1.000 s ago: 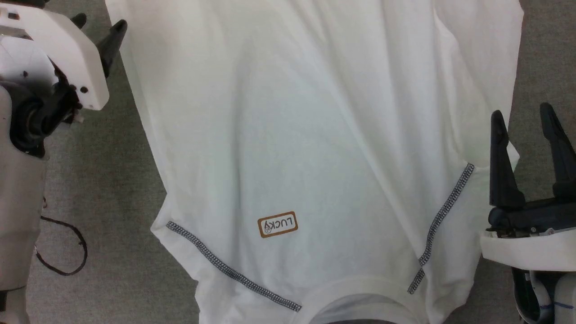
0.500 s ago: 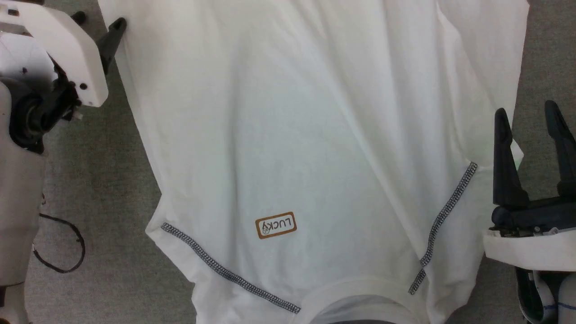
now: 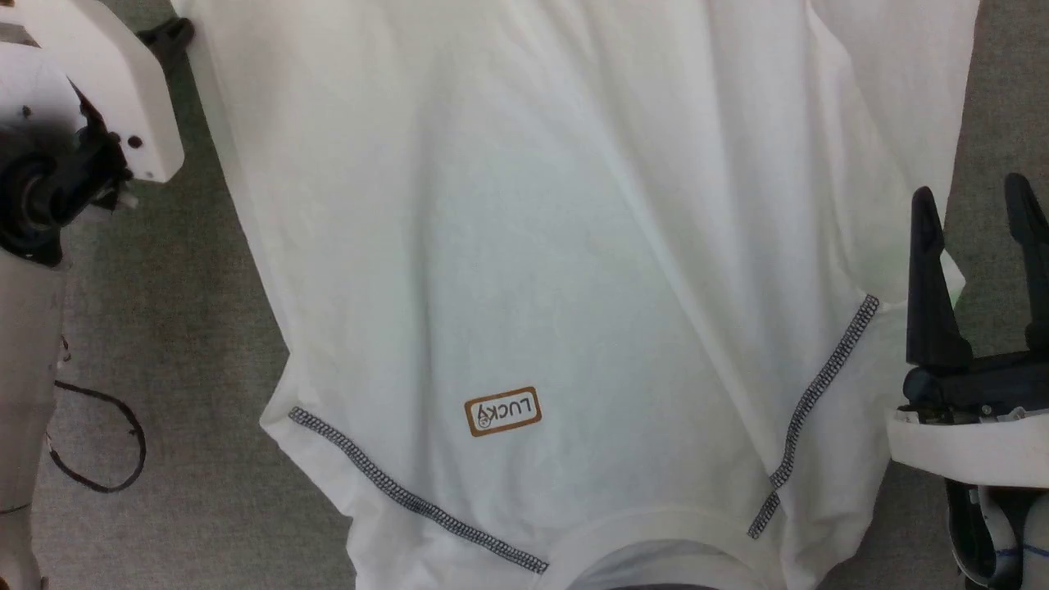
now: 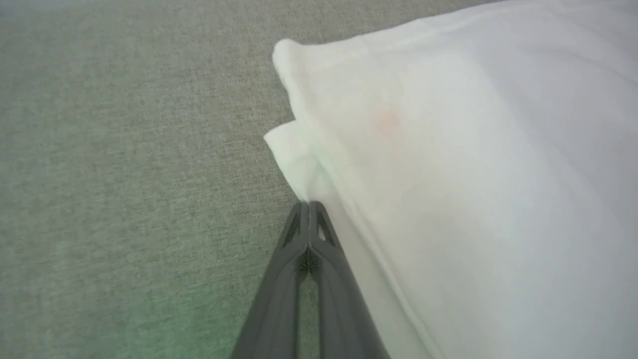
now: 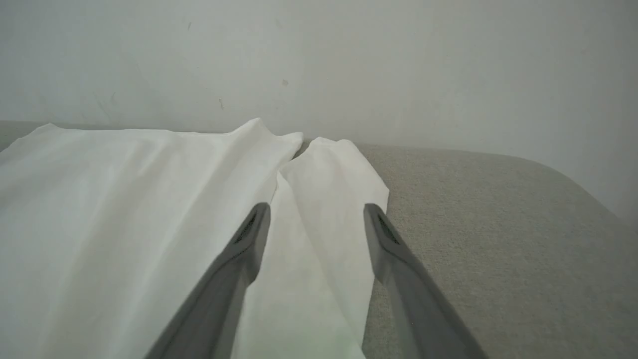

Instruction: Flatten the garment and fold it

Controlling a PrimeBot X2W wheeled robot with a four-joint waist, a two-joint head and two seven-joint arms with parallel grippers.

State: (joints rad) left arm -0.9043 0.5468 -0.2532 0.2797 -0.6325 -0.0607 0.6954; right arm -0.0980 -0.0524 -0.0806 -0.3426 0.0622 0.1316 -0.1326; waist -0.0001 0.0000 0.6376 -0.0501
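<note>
The garment [image 3: 574, 246] is a white shirt lying spread on grey cloth, collar [image 3: 656, 533] nearest me, with a tan label [image 3: 502, 410] and grey stitched shoulder seams [image 3: 410, 500]. My left gripper [image 3: 168, 37] is at the shirt's far left edge. In the left wrist view its fingers [image 4: 309, 202] are pressed together, and the tips pinch a puckered fold of the garment [image 4: 473, 174]. My right gripper [image 3: 975, 213] stands open beside the right shoulder seam [image 3: 819, 393]. In the right wrist view this gripper [image 5: 316, 209] hangs above a sleeve of the garment [image 5: 329, 199], holding nothing.
The grey cloth surface [image 3: 188, 328] shows on both sides of the shirt. A thin black cable loop [image 3: 98, 442] lies by my left arm. In the right wrist view a pale wall [image 5: 319, 60] rises behind the surface's rounded far edge [image 5: 548, 169].
My left gripper has come down onto the shirt's left edge and shut on it. The right gripper has shifted slightly to the right and stays open.
</note>
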